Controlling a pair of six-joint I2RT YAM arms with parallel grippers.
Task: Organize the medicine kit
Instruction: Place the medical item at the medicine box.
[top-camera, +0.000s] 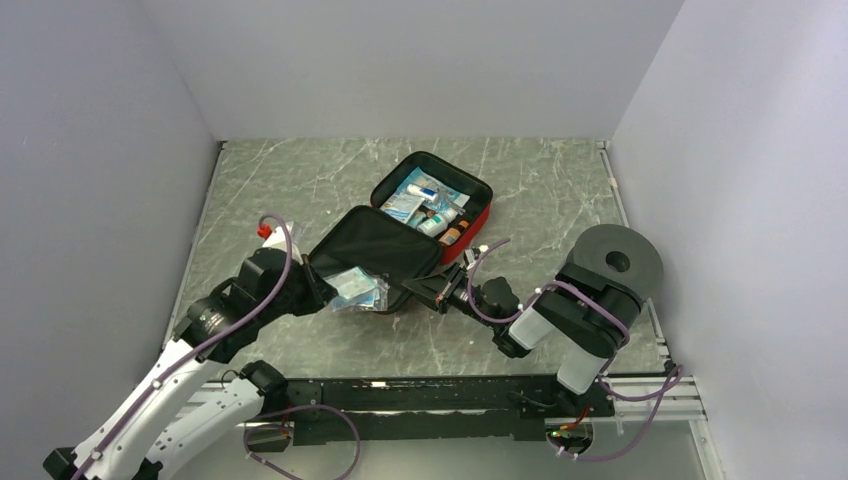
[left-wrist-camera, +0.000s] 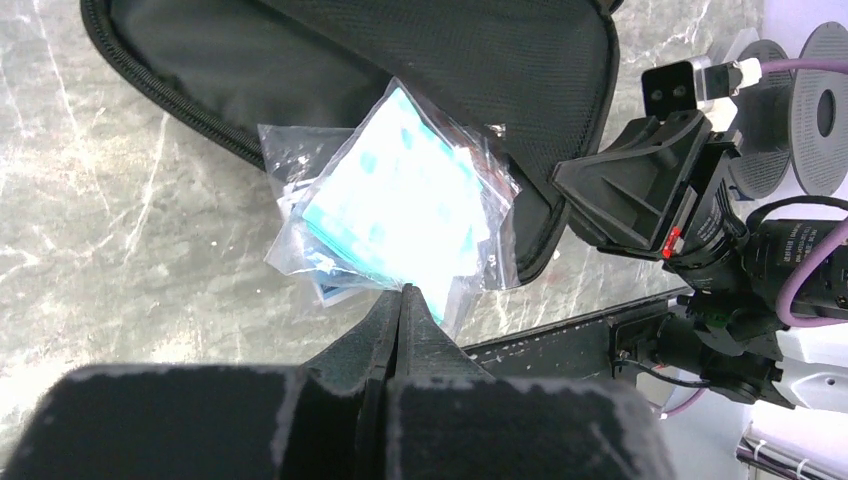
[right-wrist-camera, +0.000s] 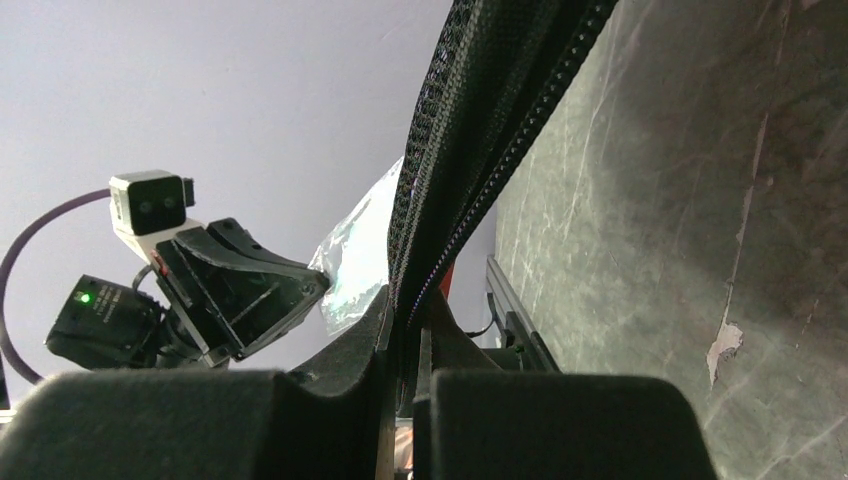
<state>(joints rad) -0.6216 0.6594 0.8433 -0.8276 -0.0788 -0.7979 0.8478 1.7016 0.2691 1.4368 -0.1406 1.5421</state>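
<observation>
Open medicine kit (top-camera: 375, 245): lid rim clamped tight in right gripper (right-wrist-camera: 405, 312); left gripper (left-wrist-camera: 400, 300) pinched shut on clear packet bag (left-wrist-camera: 395, 205), lid just beyond its fingertips.

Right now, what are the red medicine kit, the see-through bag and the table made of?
The medicine kit looks like soft woven fabric: its black lining shows a mesh weave, with a zip round the edge. The bag seems thin clear plastic: crinkled, shiny, with blue-and-white packets showing through. The table looks like grey-green marble with pale veins, though it could be a printed surface.
</observation>
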